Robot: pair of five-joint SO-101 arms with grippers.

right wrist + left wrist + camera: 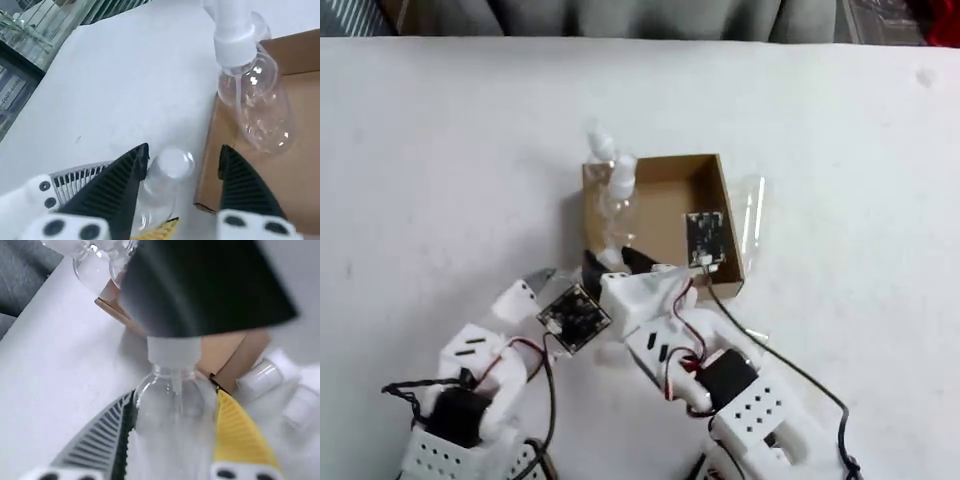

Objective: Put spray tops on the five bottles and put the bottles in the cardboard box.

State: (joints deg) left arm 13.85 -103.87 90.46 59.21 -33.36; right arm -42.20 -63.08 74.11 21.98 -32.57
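Clear plastic, the bottle stands clasped between the left gripper's grey and yellow fingers, just beside the cardboard box. The right gripper hangs over its white neck, black fingers spread apart. A spray-topped bottle sits at the box's corner.

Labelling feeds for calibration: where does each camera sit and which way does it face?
High view: fixed above the table, looking down at the cardboard box; left arm and right arm show.
Left wrist view: on the left arm, looking along the left gripper, shut on a clear bottle, toward the box.
Right wrist view: on the right arm, looking down past the open right gripper at that bottle's top.
Shared: both wrist views show that bottle and box.
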